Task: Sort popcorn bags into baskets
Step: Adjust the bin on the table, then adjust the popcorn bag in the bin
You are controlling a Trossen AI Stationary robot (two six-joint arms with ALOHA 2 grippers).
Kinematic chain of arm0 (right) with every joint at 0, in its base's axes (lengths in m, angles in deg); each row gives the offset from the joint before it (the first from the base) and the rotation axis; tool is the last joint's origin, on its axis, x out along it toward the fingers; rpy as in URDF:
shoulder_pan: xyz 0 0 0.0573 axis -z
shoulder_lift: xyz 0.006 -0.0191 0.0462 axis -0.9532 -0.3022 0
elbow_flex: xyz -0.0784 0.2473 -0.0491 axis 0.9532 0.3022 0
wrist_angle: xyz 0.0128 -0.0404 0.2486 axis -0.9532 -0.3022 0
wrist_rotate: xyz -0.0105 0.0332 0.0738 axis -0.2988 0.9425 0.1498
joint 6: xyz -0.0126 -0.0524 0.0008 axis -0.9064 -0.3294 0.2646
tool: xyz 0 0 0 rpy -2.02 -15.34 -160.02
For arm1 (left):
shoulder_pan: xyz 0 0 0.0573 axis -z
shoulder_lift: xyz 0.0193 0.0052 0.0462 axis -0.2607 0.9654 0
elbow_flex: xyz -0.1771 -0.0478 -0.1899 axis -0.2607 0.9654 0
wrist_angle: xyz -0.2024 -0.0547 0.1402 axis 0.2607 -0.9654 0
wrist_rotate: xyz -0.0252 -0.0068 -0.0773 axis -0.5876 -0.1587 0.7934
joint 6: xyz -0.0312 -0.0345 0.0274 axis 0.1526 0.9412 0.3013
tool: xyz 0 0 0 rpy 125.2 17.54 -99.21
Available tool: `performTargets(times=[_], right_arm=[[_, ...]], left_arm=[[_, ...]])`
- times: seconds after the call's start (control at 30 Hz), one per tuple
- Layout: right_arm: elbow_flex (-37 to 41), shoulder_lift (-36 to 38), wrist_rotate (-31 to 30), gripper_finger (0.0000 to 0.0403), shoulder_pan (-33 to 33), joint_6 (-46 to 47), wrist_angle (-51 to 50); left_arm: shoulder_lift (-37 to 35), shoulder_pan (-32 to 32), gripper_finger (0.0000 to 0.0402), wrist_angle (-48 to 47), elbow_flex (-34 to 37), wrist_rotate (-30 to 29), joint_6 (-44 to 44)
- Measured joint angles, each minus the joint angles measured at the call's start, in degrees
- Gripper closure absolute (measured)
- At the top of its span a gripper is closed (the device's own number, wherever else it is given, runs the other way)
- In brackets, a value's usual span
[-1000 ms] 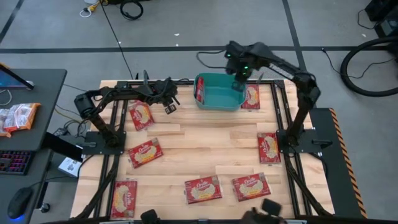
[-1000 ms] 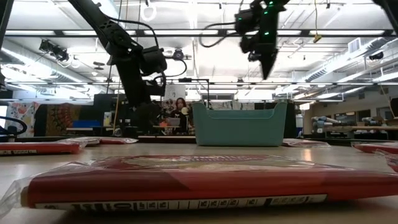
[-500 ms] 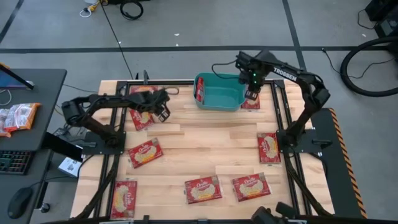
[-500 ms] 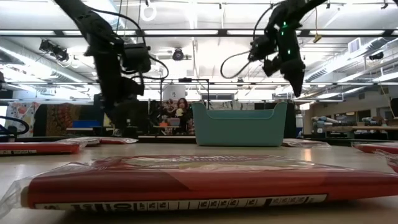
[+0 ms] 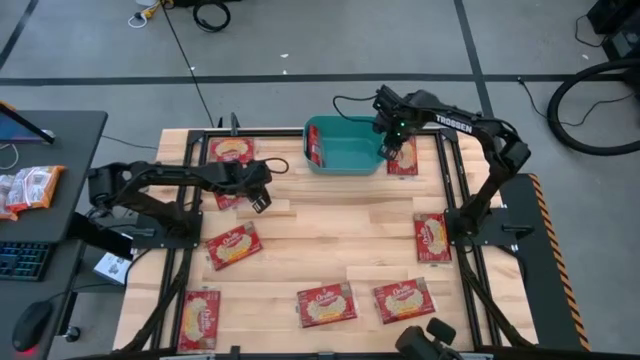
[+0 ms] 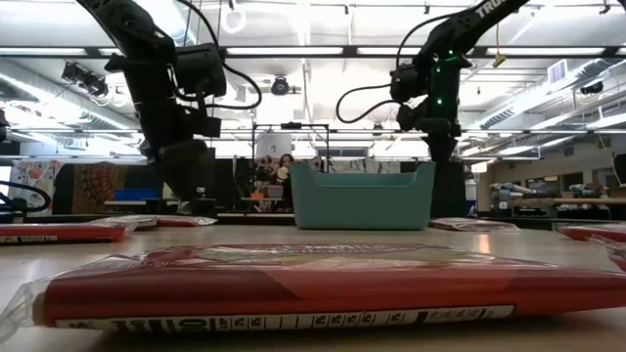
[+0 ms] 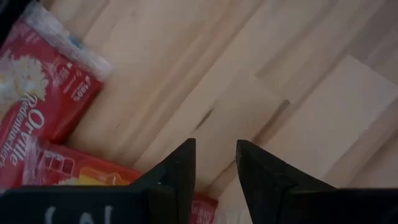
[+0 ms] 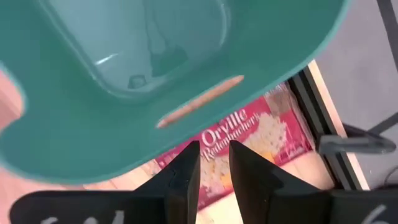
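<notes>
High view: the right hand (image 5: 390,150), empty with fingers slightly parted, hovers beside the teal basket (image 5: 345,150); descending for the packet (image 5: 404,158) underneath risks shoving the basket.

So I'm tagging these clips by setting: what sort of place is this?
Most likely a robotics lab or workshop: a wooden table on a dark metal frame, open ceiling with strip lights, and a side desk carrying a keyboard.
</notes>
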Motion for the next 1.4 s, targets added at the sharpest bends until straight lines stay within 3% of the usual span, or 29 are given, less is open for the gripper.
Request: performTargets(times=[0.3,0.57,0.73,0.87,1.13,1.23,1.4], right_arm=[[0.0,-0.02,3.43,0.0312,-0.17,2.57,5.55],[-0.2,0.14,1.24,0.0312,0.82,3.92,3.31],[-6.1,0.85,-3.71,0.0314,-4.19,2.69,0.48],[-11.88,0.06,-4.99,0.0321,-9.58,1.86,2.72],[-16.27,-11.55,-0.36,0.0334,-11.3,2.06,5.78],[-17.46,-16.89,-0.38,0.0342,-11.21,6.56,6.16],[-20.95,-23.1,1.81,0.0362,-10.64,24.31,6.76]], left_arm=[[-0.17,-2.83,0.0281,-0.09,0.02,-0.96,-3.38],[-0.17,-3.38,0.0281,-0.11,0.02,-0.96,-4.15],[-0.17,-3.38,0.0281,2.82,0.0,-0.95,-3.52],[-0.05,-4.38,0.0281,11.6,0.01,0.24,-7.99],[3.74,-9.92,0.0281,26.68,0.0,4.44,-35.9],[5.71,-12.06,0.0281,28.51,-0.02,4.82,-36.65],[10.33,-14.41,0.0281,31.26,-0.02,8.07,-35.52]])
